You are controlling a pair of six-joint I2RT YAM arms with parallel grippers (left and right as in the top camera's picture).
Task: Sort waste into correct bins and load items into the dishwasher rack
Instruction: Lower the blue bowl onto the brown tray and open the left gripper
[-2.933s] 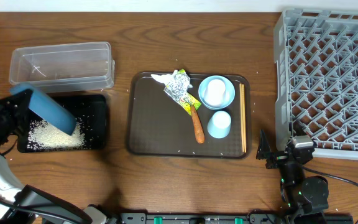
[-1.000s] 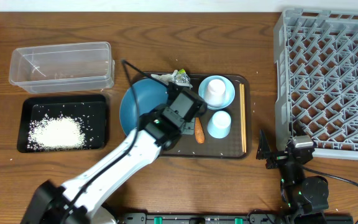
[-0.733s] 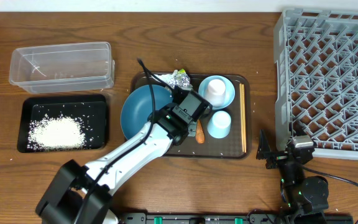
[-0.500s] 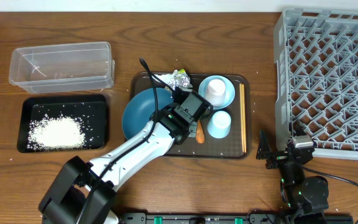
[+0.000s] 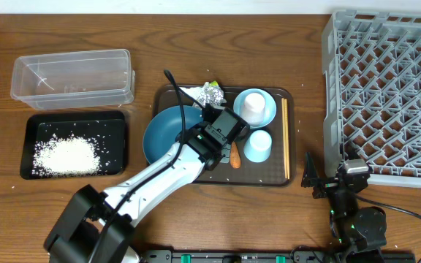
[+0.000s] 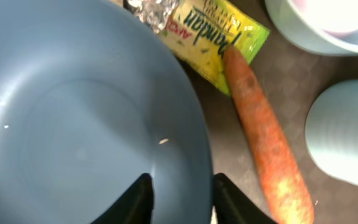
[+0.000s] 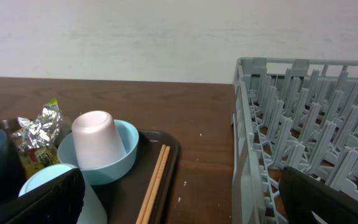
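**A:** Why are we parking the large dark-blue round bowl (image 5: 168, 135) back on the brown serving tray (image 5: 269, 179) instead of going straight for the grey lattice dishwasher rack (image 5: 386, 95)?

**B:** Guessing we're setting up a handover. The rack is sitting well off to the right, next to the right gripper (image 7: 182, 196), which is waiting with its fingers spread wide and nothing between them. The left gripper (image 6: 182, 202) is straddling the bowl's rim, one finger inside and one outside. They're looking parted rather than pinching, so we're probably letting go.

**A:** And compared with a few seconds back?

**B:** Back then we were tipping the bowl over the shallow black tray (image 5: 117, 146). Now the loose white rice (image 5: 64, 155) is lying there in a heap. The bowl is sitting upright with barely a grain inside, overhanging the serving tray's left edge. The orange carrot stick (image 6: 266, 149), yellow-green wrapper (image 6: 219, 37) and crumpled silver foil (image 5: 212, 93) are lying just beside it, not yet sorted into the clear plastic tub (image 5: 71, 73).
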